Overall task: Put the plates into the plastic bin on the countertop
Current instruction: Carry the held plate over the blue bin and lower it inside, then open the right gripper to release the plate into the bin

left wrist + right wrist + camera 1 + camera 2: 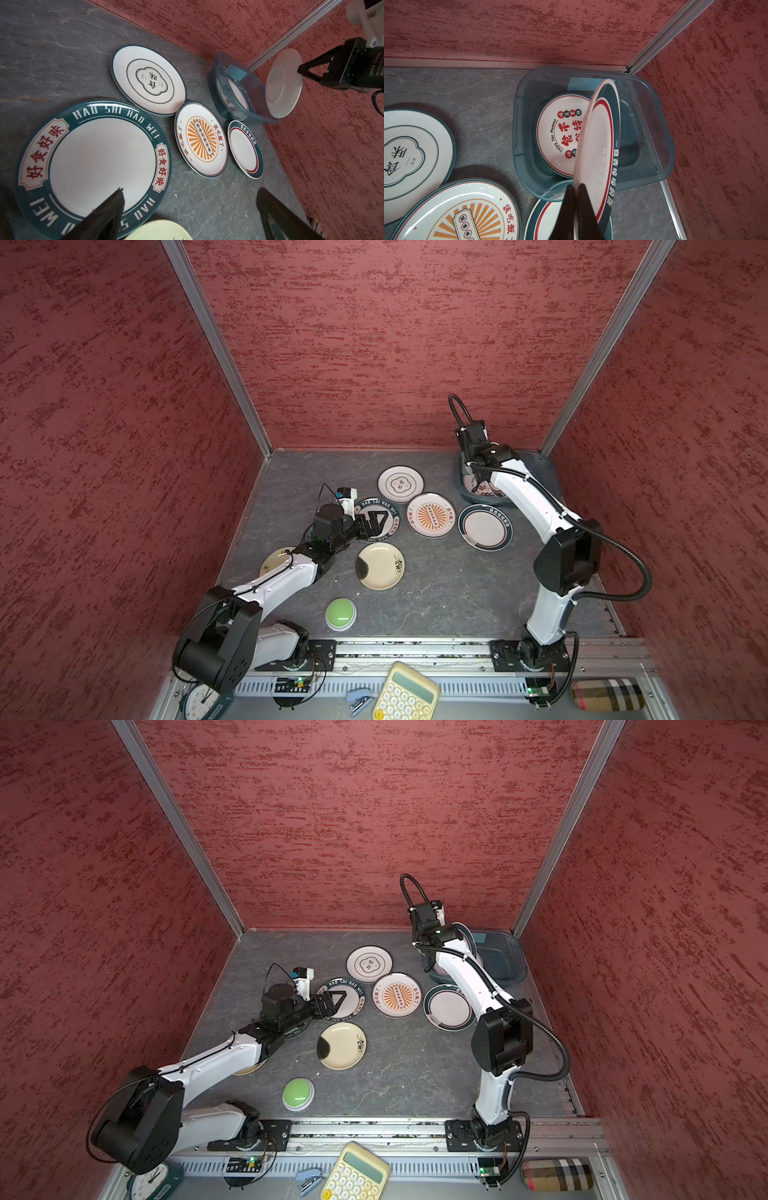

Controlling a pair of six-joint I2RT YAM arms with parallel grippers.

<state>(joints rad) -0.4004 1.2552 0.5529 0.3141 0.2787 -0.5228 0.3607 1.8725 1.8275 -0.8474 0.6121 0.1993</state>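
clear: countertop (457, 593) front-right — bare | obstacle: tilted plate (598, 145) over plastic bin (519, 133)

Green-rimmed plate (600, 145) on edge above translucent bin (525, 124), red-print plate (556, 135) inside, other plates (431, 515) flat on countertop (436, 593)

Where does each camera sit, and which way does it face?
Top views: paired, high at the front, looking down on the countertop; both arms show whole.
Left wrist: behind the open left gripper, looking over the HAO SHI HAO WEI plate toward the plastic bin.
Right wrist: behind the right gripper, shut on the held plate, looking down into the bin.
Shared: both wrist views show the bin and the sunburst plate.
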